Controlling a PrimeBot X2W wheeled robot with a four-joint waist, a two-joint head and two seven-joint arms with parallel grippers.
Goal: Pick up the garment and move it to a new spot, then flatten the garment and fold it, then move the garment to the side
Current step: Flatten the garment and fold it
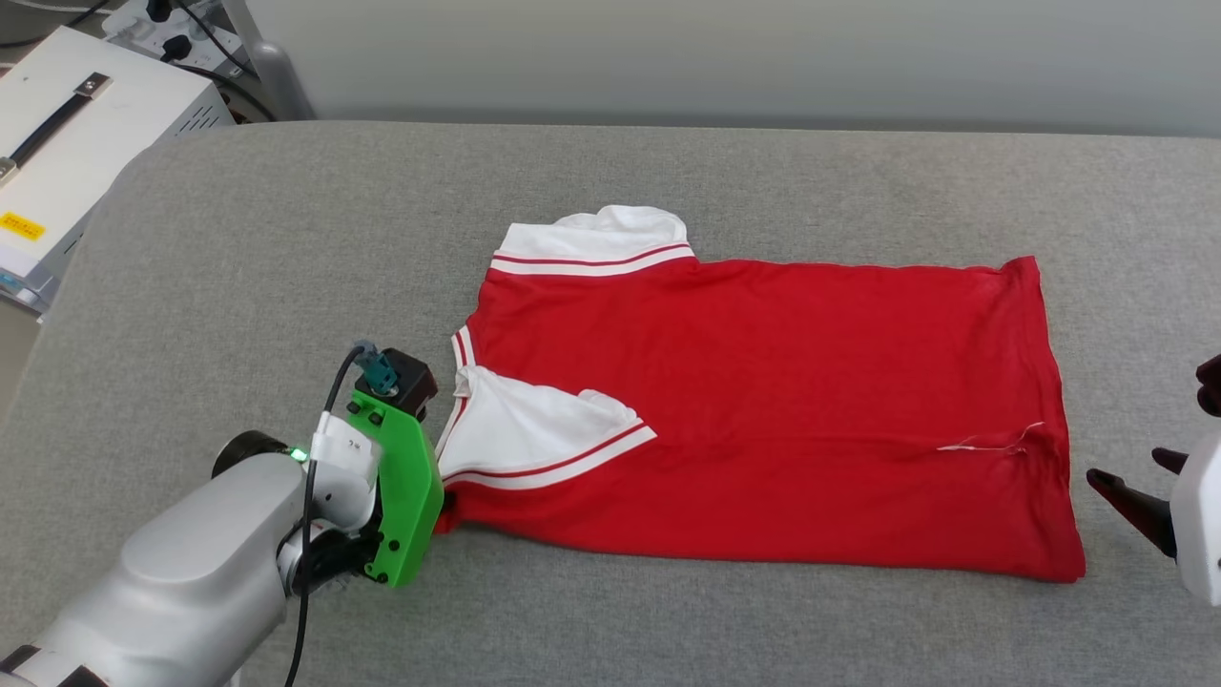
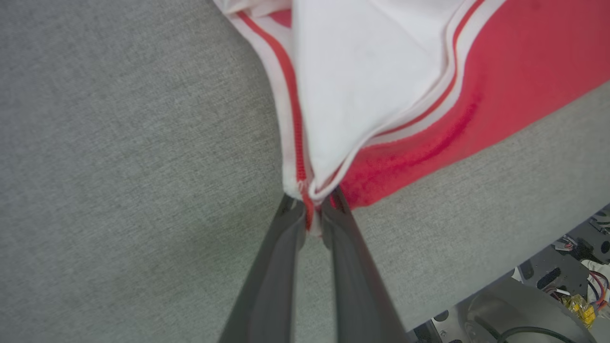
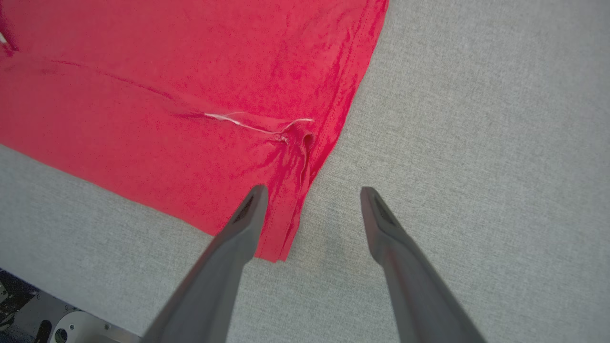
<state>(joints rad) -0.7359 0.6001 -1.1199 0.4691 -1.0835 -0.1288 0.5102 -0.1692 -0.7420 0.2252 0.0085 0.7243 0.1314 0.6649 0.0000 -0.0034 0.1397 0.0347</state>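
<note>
The garment [image 1: 763, 401] lies flat at the middle of the grey padded table [image 1: 286, 239], collar end toward 9 o'clock, hem toward 3 o'clock, only the near white sleeve turned in over the red body. The left gripper [image 2: 312, 209] pinches the striped trim at the 8 o'clock corner, and the right gripper [image 3: 312, 195] hovers spread just beyond the hem at 4 o'clock, holding nothing; this pairing probably prepares a two-corner lift of the near edge. A white equipment case [image 1: 105, 143] sits off the table at 10 o'clock, and a pale wall [image 1: 763, 57] runs along 12 o'clock.
</note>
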